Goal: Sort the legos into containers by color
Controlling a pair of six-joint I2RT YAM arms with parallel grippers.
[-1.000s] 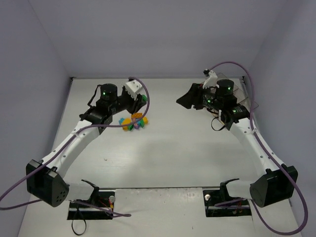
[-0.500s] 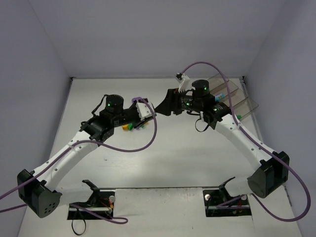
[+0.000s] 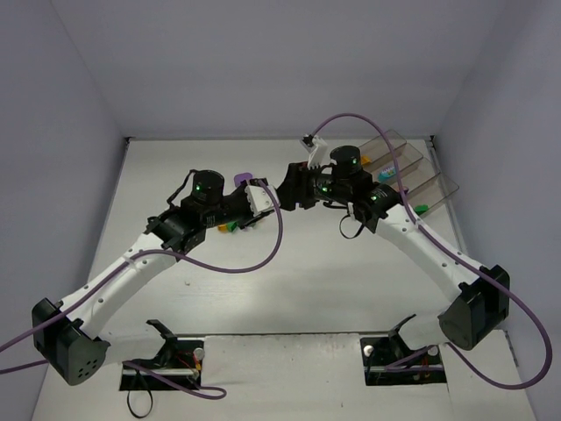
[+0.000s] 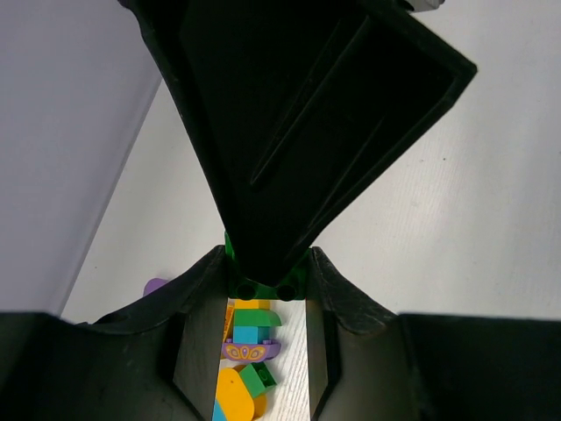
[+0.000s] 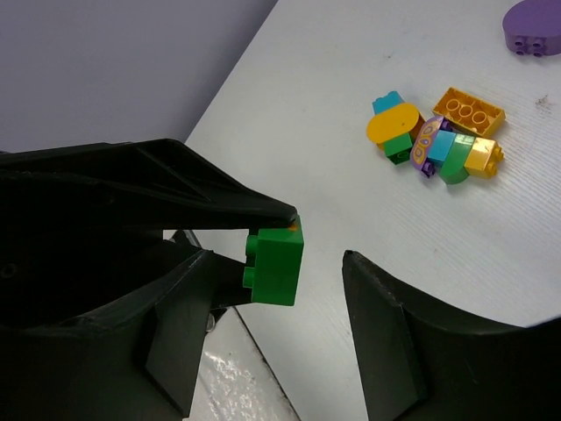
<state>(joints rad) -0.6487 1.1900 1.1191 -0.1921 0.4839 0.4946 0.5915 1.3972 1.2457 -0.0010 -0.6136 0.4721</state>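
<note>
My left gripper (image 3: 266, 195) is shut on a green brick (image 5: 276, 260) and holds it above the table. The brick also shows between my left fingertips in the left wrist view (image 4: 263, 286). My right gripper (image 3: 286, 188) is open, one finger on each side of that brick, not touching it. In the left wrist view a right finger (image 4: 298, 114) covers the brick's top. The remaining legos (image 5: 434, 136) lie in a small pile on the table, under my left gripper (image 4: 266, 281). The containers (image 3: 419, 180) stand at the back right and hold a few bricks.
A purple rounded brick (image 5: 535, 26) lies apart from the pile, towards the back; it also shows in the top view (image 3: 245, 178). The pile sits left of centre (image 3: 230, 226). Purple cables loop over both arms.
My right arm has swung left from the containers to the middle. My left gripper has moved a little towards the front with the green brick. The two grippers now meet.
</note>
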